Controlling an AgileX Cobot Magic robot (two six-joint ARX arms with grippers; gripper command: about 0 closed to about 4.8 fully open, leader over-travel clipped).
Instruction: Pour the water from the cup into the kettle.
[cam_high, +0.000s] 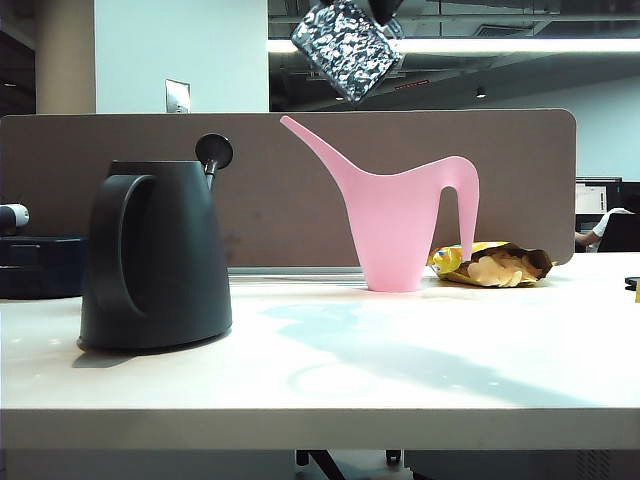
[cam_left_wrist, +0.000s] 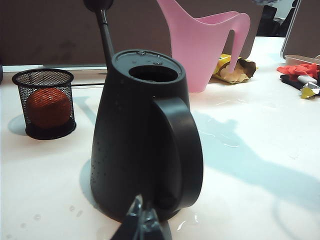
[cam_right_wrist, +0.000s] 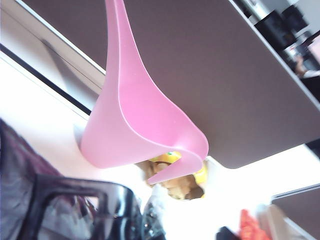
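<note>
Currently: right gripper (cam_high: 385, 12) top centre of exterior view, fingers clamped on dimpled purplish-grey translucent cup (cam_high: 345, 45), tilted | matte black tapered kettle (cam_high: 155, 255) lower-left of cup on tabletop (cam_high: 400, 370), opening (cam_left_wrist: 153, 73) upward | left gripper (cam_left_wrist: 142, 227) beside kettle base, closed, empty | no legible labels

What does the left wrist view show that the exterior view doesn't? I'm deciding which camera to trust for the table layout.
Only the left wrist view shows the mesh cup with an orange ball inside, the kettle's open top, red items at the table's far edge, and the left gripper, low beside the kettle. Only the exterior view shows the cup held tilted high by the right gripper. Both show the kettle, pink watering can and snack bag.
</note>
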